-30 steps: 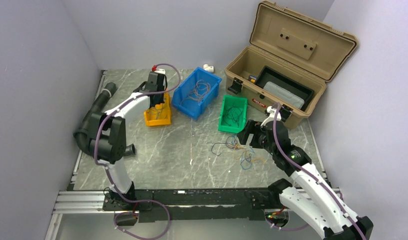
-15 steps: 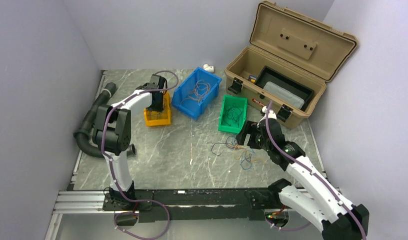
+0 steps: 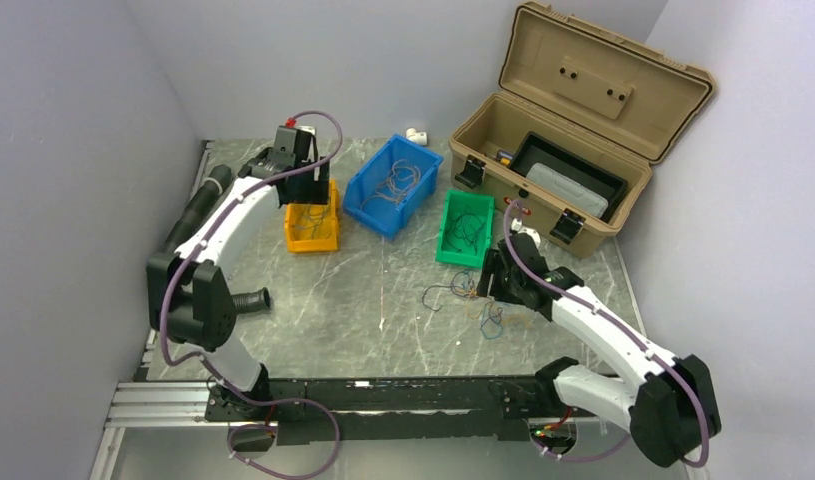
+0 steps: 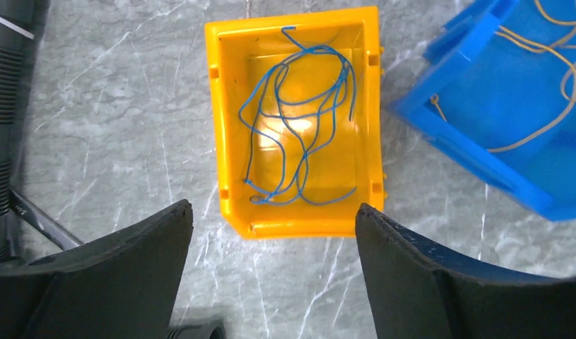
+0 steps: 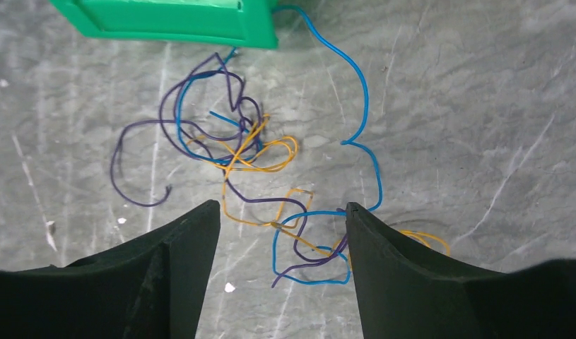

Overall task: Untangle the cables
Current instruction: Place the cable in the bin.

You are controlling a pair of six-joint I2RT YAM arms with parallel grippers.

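My left gripper (image 4: 272, 212) was pressed down inside the small yellow plastic bin (image 4: 228, 106) a second ago with its jaws clenched. Now it has lifted clear and hangs above the bin with its jaws spread wide and empty. Thin blue wires lie loosely looped on the bin's floor, touching nothing else. I read that as strands freed and sorted.

My right gripper (image 5: 281, 206) has moved in over the remaining tangle of thin wires (image 5: 249, 148). Its jaws are apart, one on each side of the pile, and grasp nothing.

The tangle lies on the grey marbled tabletop (image 3: 383, 300), just in front of the green plastic bin (image 5: 172, 21). It is a loose knot, not a tight one. Dark purple, yellow-orange and blue strands cross near its middle. A purple loop trails out to one side. A long blue strand arcs away from the bin's corner and curls back under the jaws. A bit of orange wire lies apart beside the right finger.

In my judgement, sorting is well underway, but this pile has yet to be separated.

The blue plastic bin (image 4: 511, 85) beside the yellow one holds yellow-orange wires (image 4: 553, 42). The overhead view shows dark wires in the green bin.
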